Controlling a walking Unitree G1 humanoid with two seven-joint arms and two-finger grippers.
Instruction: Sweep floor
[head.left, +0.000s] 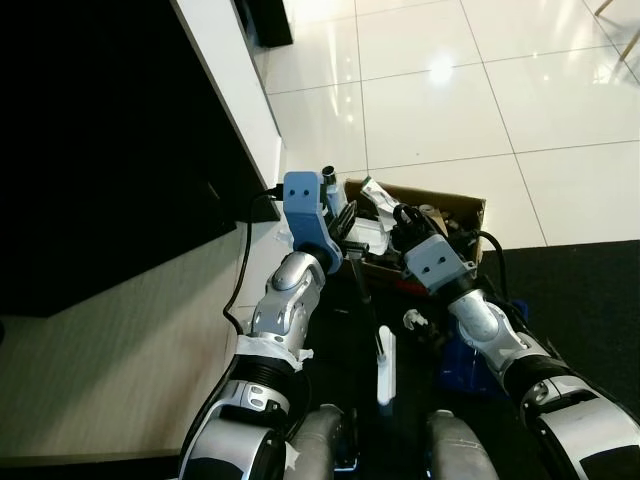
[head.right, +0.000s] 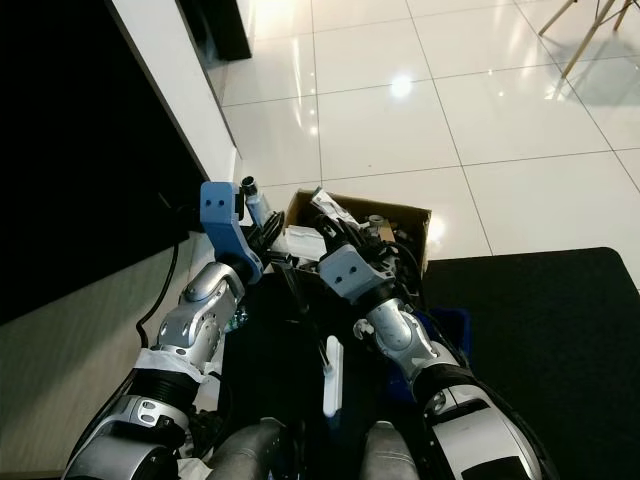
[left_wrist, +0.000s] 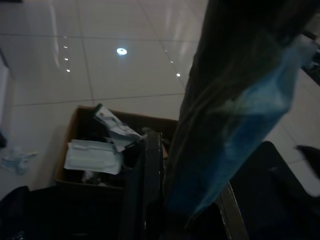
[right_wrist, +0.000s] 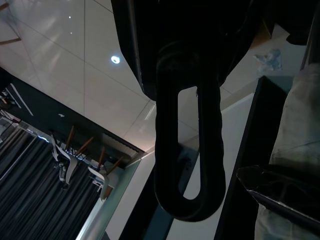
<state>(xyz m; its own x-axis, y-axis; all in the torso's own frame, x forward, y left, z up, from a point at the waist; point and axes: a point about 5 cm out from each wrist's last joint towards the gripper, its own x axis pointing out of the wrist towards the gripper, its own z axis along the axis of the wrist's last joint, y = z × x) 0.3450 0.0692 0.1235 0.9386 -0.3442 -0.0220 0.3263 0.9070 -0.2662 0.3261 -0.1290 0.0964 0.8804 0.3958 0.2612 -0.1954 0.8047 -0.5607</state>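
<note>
Hands over cardboard box (paper-stuffed) on tiles

We see glossy white floor tiles with thin grey grout lines, bordered by a plain black mat. The cardboard box is brown, holding white paper. Our arms are silver with light blue wrist housings and black fingers. The tool's head between them is white on a black shaft.
</note>
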